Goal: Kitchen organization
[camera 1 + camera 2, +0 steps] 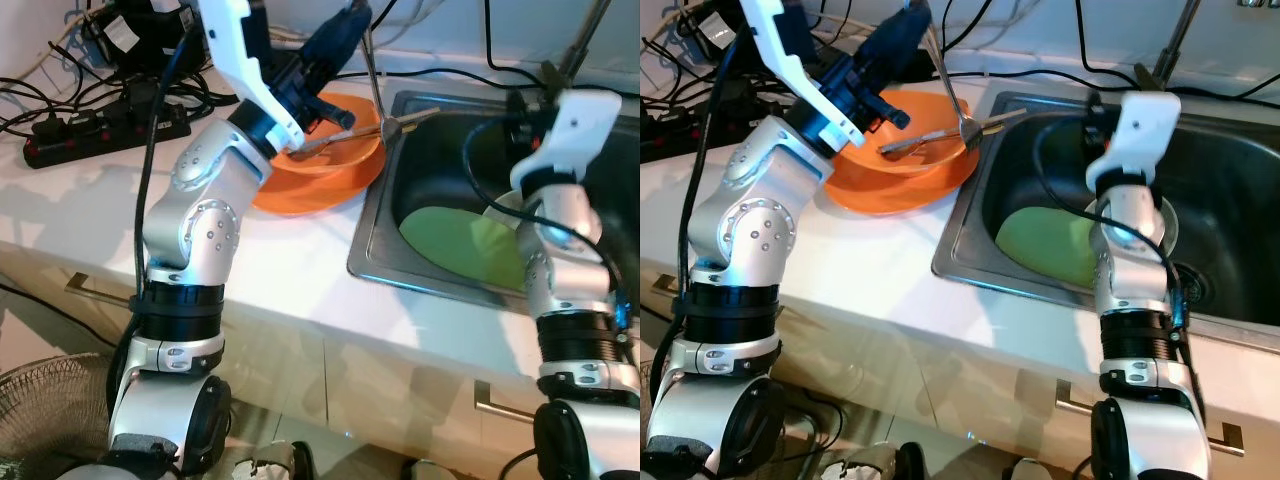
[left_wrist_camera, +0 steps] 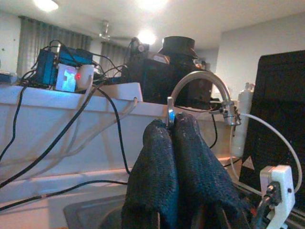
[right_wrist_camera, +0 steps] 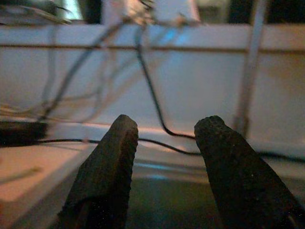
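**Left gripper lifts a utensil over the orange bowl**

The left gripper (image 1: 340, 35) is raised above the back of the countertop (image 1: 300, 280), its two black fingers pressed together on the thin metal handle of a utensil (image 1: 945, 85); in the left wrist view the handle's tip sticks out from between the closed fingers (image 2: 159, 162). The utensil hangs down at a slant, and its lower end sits over the near-right rim of the orange bowl (image 1: 330, 170), close to the sink's left edge. A second utensil (image 1: 925, 140) lies across the bowl, its handle reaching out over the sink (image 1: 390, 255). The bowl rests on the countertop just beside the sink's left wall.

A green plate (image 1: 460, 245) lies on the sink floor towards its front left. The right gripper (image 3: 167, 162) is held over the sink with its fingers spread apart and nothing between them.

The step in hand looks like sorting cutlery out of the bowl, with one piece lifted and one left behind. The next move likely calls for carrying the held utensil clear of the bowl's rim without snagging the second one, then setting it down where it belongs; which spot that is cannot be told.
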Controlling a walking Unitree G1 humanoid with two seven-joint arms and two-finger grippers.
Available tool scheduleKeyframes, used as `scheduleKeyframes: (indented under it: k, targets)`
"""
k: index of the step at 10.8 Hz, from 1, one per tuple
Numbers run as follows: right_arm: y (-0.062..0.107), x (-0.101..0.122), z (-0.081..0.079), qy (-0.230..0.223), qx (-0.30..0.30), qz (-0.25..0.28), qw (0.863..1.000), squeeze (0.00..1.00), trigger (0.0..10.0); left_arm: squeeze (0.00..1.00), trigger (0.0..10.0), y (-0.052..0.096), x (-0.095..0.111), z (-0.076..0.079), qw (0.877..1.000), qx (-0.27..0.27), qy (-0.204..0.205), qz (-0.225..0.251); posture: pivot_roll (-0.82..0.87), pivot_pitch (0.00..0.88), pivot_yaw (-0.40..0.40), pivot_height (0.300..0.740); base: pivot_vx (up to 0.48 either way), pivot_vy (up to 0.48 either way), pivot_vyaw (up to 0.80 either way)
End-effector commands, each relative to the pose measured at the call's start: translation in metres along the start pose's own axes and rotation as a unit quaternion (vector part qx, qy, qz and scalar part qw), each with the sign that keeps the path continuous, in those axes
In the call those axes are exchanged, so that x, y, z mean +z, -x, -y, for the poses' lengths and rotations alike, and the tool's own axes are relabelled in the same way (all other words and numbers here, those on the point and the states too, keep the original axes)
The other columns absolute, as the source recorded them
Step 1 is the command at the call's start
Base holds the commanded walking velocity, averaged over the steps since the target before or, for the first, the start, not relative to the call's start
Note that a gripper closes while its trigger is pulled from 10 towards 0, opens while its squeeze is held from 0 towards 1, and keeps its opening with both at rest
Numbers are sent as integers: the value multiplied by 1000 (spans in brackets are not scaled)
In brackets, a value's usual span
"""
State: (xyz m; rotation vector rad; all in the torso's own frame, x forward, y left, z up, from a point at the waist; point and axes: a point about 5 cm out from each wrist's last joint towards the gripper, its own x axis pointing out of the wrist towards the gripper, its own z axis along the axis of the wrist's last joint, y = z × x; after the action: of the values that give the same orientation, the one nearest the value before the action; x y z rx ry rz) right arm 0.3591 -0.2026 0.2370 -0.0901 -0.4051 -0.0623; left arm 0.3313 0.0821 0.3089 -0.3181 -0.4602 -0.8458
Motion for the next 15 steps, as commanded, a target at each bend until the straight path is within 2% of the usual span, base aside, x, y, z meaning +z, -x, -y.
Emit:
scheduleKeyframes:
  k: [1,2,3,4,6,7,8,9,10,12,14,15]
  targets:
    - [-3,9,-4,-4,19,11,1000,0,10000,0,10000,0,-1,3,1000,-5,0,-3,49,73,91,740,0,0,0]
    - [-1,15,-7,-7,45,19,999,1000,10000,0,10000,0,-3,5,1000,-7,4,-5,43,71,92,740,0,0,0]
    - [4,13,-11,13,89,10,996,1000,10000,0,10000,0,-6,7,1000,-9,7,-10,42,63,93,740,0,0,0]
    - [10,12,-13,27,136,4,990,0,10000,0,10000,1,-7,8,1000,-11,8,-12,41,55,92,740,0,0,0]
    - [21,16,-11,40,203,4,978,0,10000,0,10000,2,-10,10,1000,-16,16,-16,30,43,94,740,0,0,0]
    - [28,20,-14,24,242,11,970,0,10000,0,10000,2,-12,12,999,-19,17,-19,27,45,95,740,0,0,0]
    - [31,24,-16,7,255,19,967,0,10000,0,10000,1,-12,13,999,-22,17,-20,23,52,97,740,0,0,0]
    - [39,27,-25,-17,303,25,952,0,10000,0,10000,0,-12,13,999,-23,19,-21,25,54,98,740,0,0,0]
    - [44,29,-30,-29,327,30,944,0,10000,0,10000,0,-12,13,999,-23,19,-21,25,60,98,740,0,0,0]
    - [48,29,-35,-49,347,29,936,0,10000,0,10000,0,-13,13,999,-23,20,-23,28,67,97,740,0,0,0]
    - [48,24,-35,-47,342,19,938,0,10000,0,10000,0,-14,15,999,-27,21,-26,32,65,97,740,0,0,0]
    - [50,23,-40,-61,354,17,933,0,10000,0,10000,1,-18,17,998,-37,20,-41,32,66,97,740,0,0,0]
